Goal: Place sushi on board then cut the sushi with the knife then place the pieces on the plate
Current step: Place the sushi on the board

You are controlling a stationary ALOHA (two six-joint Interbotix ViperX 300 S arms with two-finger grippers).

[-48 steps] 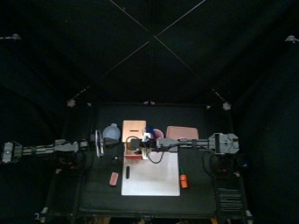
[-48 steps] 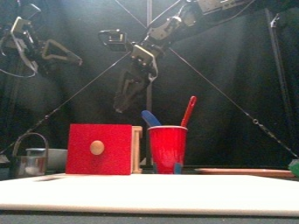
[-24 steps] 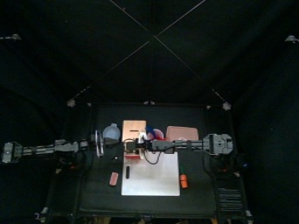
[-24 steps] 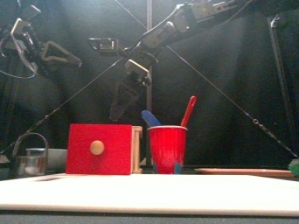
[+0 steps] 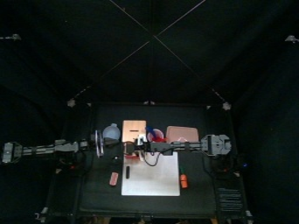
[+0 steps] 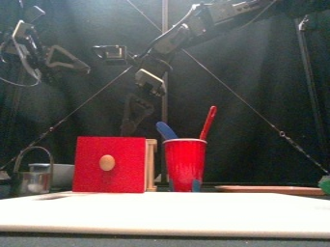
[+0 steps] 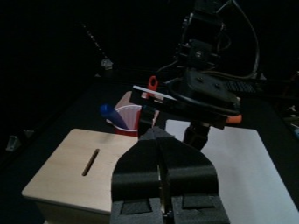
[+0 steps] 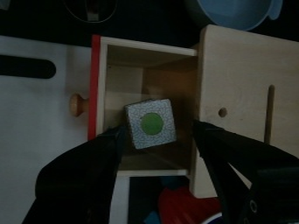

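In the right wrist view, a light grey sushi block [image 8: 149, 122] with a green centre sits below the fingertips of my right gripper [image 8: 158, 133], which is wide open. Around the block lies the open drawer [image 8: 140, 83] of the wooden box [image 8: 246, 79], red front [image 8: 96, 87] pulled out. From the front, the right gripper [image 6: 134, 114] hangs just above the box [image 6: 114, 164]. The white board [image 5: 152, 173] lies in front of the box [image 5: 133, 130], with the pink tray [image 5: 184, 133] behind it on the right. The red cup [image 6: 184, 162] holds both knives. My left gripper [image 7: 162, 144] is shut and empty, left of the box.
A blue-grey bowl [image 5: 111, 132] stands left of the box, and a metal cutter [image 6: 37, 178] at the far left. An orange toy [image 5: 184, 181] lies at the board's right edge. A reddish toy [image 5: 114, 178] rests just off its left edge.
The right gripper has shifted left and a little lower above the box, with its jaws wide open. The left arm has stayed where it was.
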